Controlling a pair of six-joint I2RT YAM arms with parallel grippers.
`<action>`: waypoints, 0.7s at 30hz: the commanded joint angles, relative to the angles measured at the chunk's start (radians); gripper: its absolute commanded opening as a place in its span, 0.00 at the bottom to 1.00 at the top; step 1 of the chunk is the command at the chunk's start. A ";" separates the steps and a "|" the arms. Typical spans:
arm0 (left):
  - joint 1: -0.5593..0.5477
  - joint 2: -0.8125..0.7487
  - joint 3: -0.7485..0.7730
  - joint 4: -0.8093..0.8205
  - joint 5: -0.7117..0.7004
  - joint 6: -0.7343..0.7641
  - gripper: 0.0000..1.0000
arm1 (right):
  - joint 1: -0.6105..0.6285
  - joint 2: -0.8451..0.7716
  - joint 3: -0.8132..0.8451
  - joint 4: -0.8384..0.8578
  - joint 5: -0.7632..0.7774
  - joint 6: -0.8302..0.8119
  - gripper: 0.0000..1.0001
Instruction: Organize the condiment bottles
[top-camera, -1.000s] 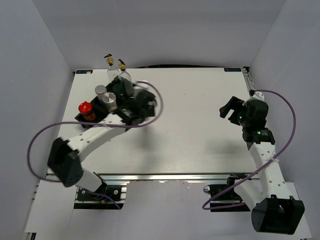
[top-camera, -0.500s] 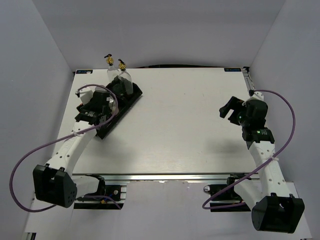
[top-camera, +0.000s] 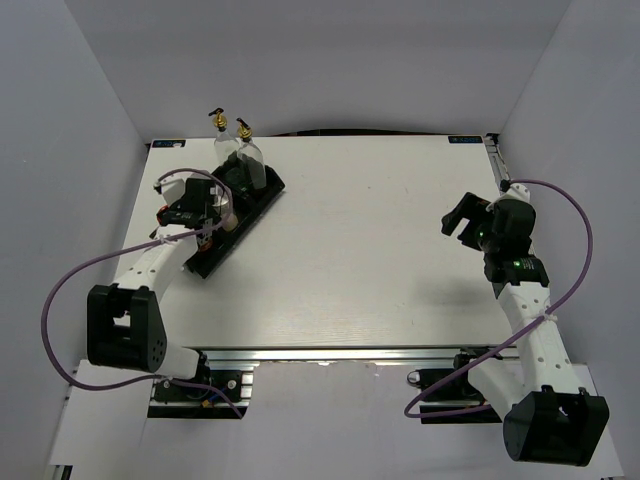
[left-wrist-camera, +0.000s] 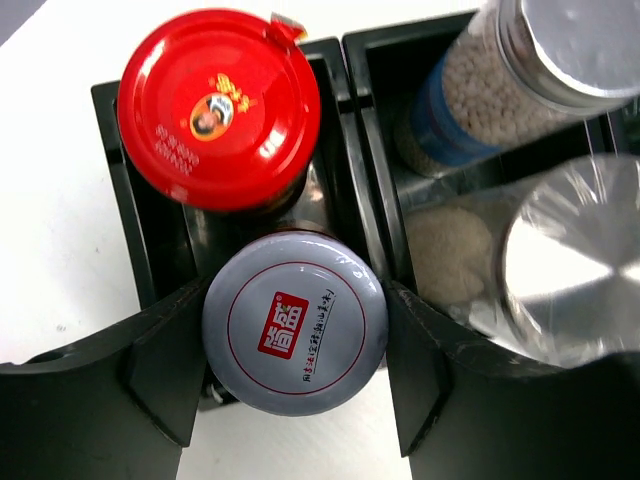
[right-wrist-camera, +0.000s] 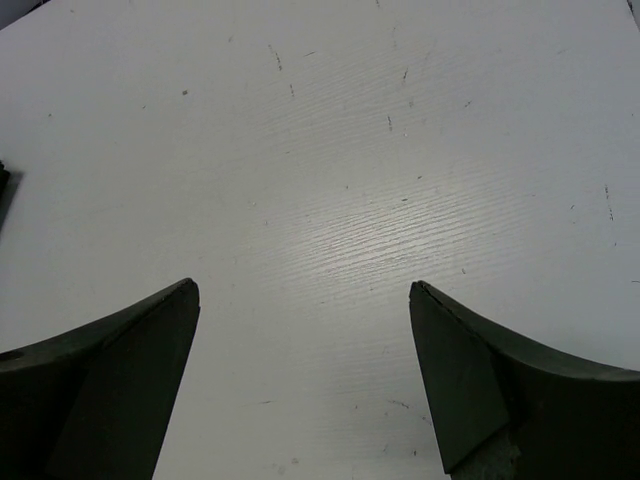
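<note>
Left wrist view: sorting looks nearly finished.
Left tool (left-wrist-camera: 295, 300) flanks the silver-lidded jar (left-wrist-camera: 295, 335) in the tray (left-wrist-camera: 350, 130), lower centre; grip unclear. Red-lidded jar (left-wrist-camera: 220, 105) seated above it. Right tool (right-wrist-camera: 305, 290) spread, idle.

White wood-grain rectangular tabletop (top-camera: 380, 260), enclosed on three sides by plain pale grey walls (top-camera: 350, 60); aluminium frame rail (top-camera: 330, 356) along near edge.

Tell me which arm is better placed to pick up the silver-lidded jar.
Left. The left gripper straddles the silver-lidded jar in the black tray, while the right gripper hangs open over the table, far to the right.
</note>
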 joint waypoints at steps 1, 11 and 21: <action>0.022 -0.022 -0.005 0.131 -0.009 0.018 0.07 | -0.006 0.004 -0.007 0.027 0.037 -0.001 0.89; 0.036 0.025 -0.026 0.119 0.065 -0.002 0.51 | -0.006 0.020 -0.004 0.021 0.035 0.004 0.89; 0.038 -0.048 0.010 0.009 0.061 -0.029 0.98 | -0.006 0.028 0.008 0.004 0.029 0.004 0.89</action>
